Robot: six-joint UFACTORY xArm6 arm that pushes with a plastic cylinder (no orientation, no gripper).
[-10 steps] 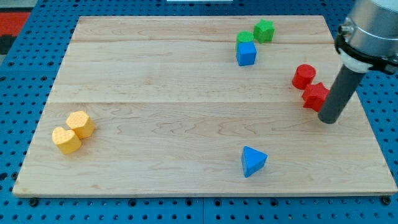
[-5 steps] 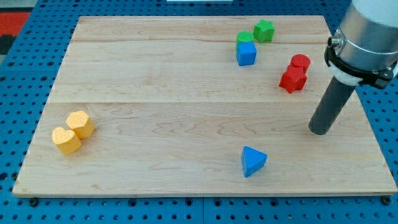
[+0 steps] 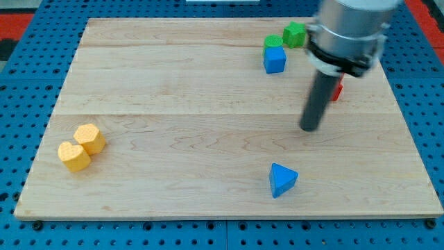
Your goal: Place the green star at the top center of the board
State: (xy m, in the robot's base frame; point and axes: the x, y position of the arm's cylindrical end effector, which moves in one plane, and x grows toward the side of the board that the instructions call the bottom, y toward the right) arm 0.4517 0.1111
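Resting near the board's (image 3: 208, 173) top right, the green star (image 3: 294, 33) looks light, rigid, free-sliding; push its right face leftward. No jaws: the tip (image 3: 309, 128) sits well below it.

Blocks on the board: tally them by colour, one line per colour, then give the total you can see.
Green: 2, a green star and a second green block
Blue: 2, a blue cube and a blue triangle
Yellow: 2, a yellow heart and a yellow hexagon
Red: 1 visible, a red block mostly hidden behind the rod
Total: 7 visible
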